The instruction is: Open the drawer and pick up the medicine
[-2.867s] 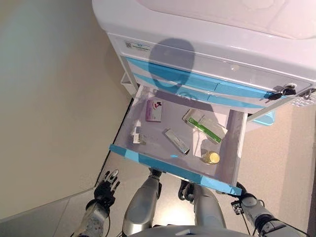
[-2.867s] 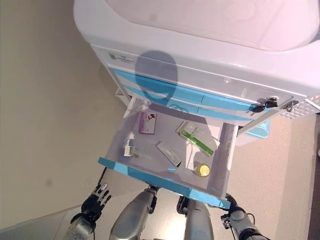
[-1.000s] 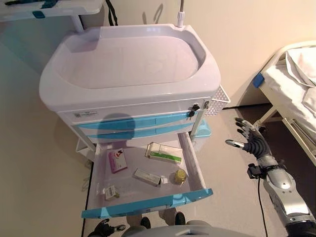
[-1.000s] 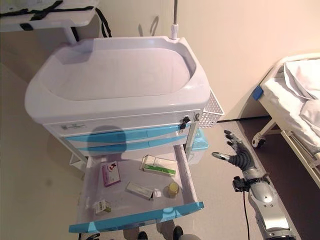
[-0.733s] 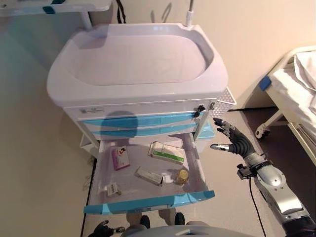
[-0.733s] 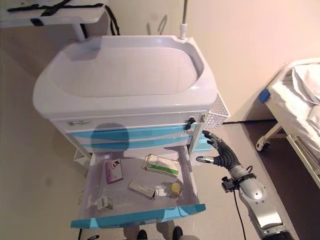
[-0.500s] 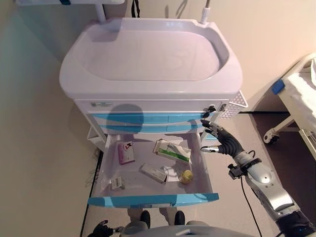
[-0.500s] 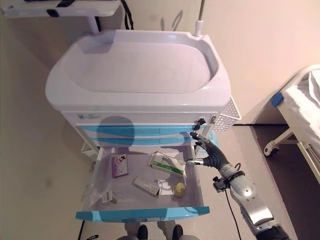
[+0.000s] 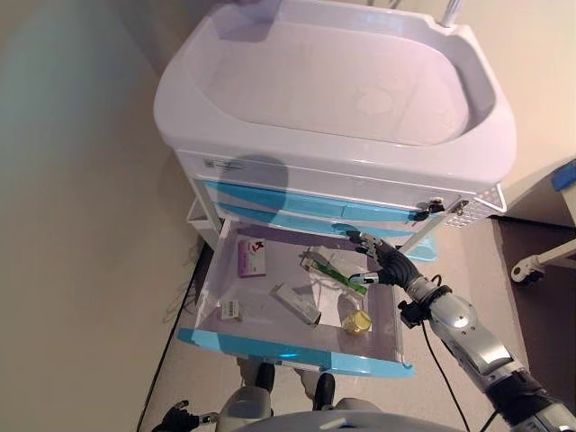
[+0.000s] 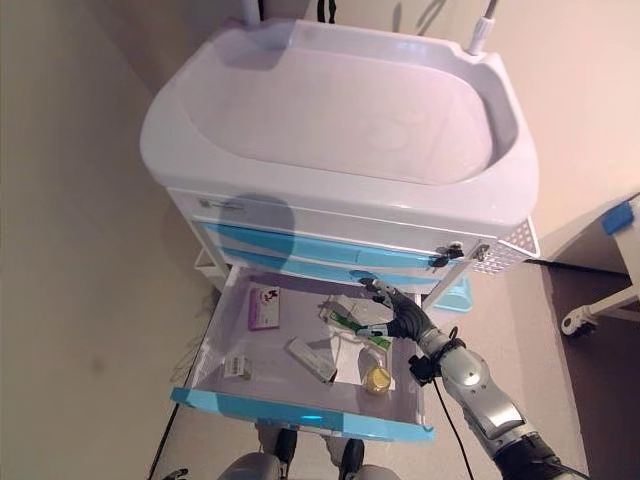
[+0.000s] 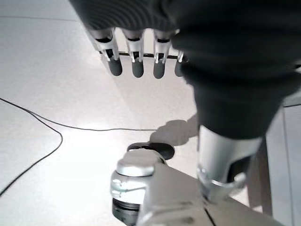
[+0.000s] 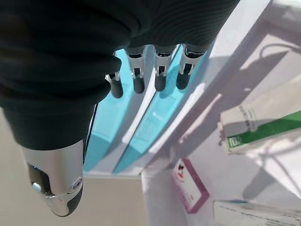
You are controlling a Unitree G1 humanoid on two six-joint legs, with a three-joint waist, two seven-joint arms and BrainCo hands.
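The white cart's lower blue-fronted drawer (image 9: 290,356) stands pulled out. Inside lie a pink box (image 9: 251,258), a green-and-white box (image 9: 326,267), a long grey-white box (image 9: 295,302), a small box (image 9: 231,310) and a yellow-capped bottle (image 9: 357,321). My right hand (image 9: 382,266) hovers open over the drawer's right back corner, just beside the green-and-white box (image 12: 263,129), holding nothing; its fingers (image 12: 160,75) are straight. My left hand (image 9: 177,418) hangs low by the floor, its fingers (image 11: 136,61) straight and empty.
The cart's top is a wide white basin (image 9: 342,81). Two shut blue drawers (image 10: 330,255) sit above the open one, with keys (image 9: 432,207) in a lock and a wire basket (image 9: 477,207) on the cart's right side. A bed's caster (image 9: 522,270) shows at the right.
The camera has shifted. My right hand came in from the floor side right of the cart to over the drawer's right back corner, next to the green-and-white box. The drawer's contents lie as before.
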